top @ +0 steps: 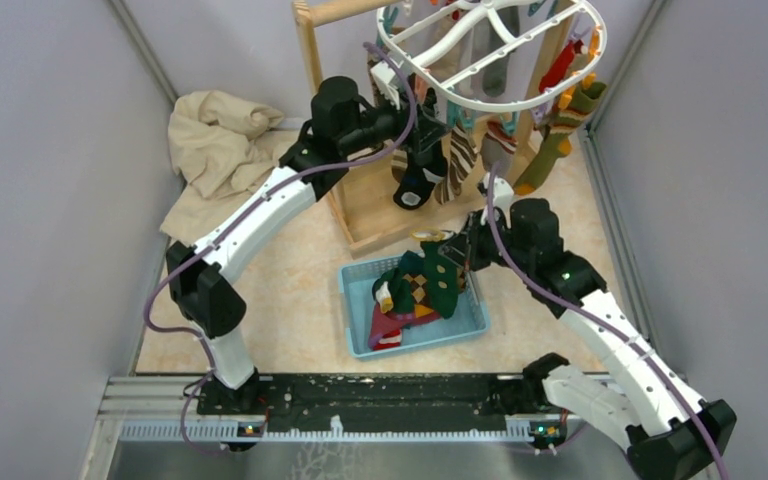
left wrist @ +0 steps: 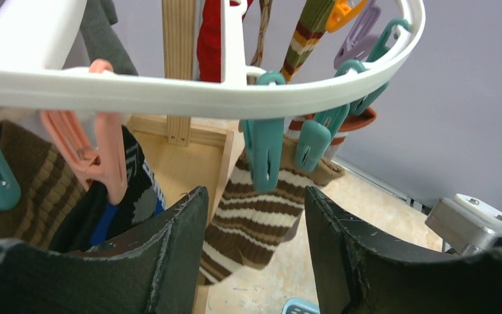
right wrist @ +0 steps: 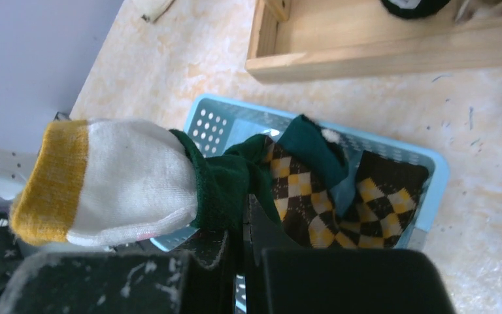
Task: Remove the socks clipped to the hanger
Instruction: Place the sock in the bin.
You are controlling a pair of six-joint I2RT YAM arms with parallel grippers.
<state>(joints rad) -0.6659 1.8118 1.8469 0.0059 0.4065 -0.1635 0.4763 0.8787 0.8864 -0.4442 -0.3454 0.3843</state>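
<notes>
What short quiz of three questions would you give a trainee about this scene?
1. True or false: the left gripper is shut.
2. What does the right gripper hold? A) a green sock with a white and yellow end; B) a spoon; C) nothing.
3. Which colour is the clip holding the brown striped sock?
Key: 1 false, it is open; 2 A; 3 teal.

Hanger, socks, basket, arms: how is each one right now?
Left end effector: open, at the striped sock.
Right end effector: shut on the green sock, over the basket.
Striped sock: clipped to the hanger.
Basket: holds argyle socks.
Hanger: loaded with socks.
</notes>
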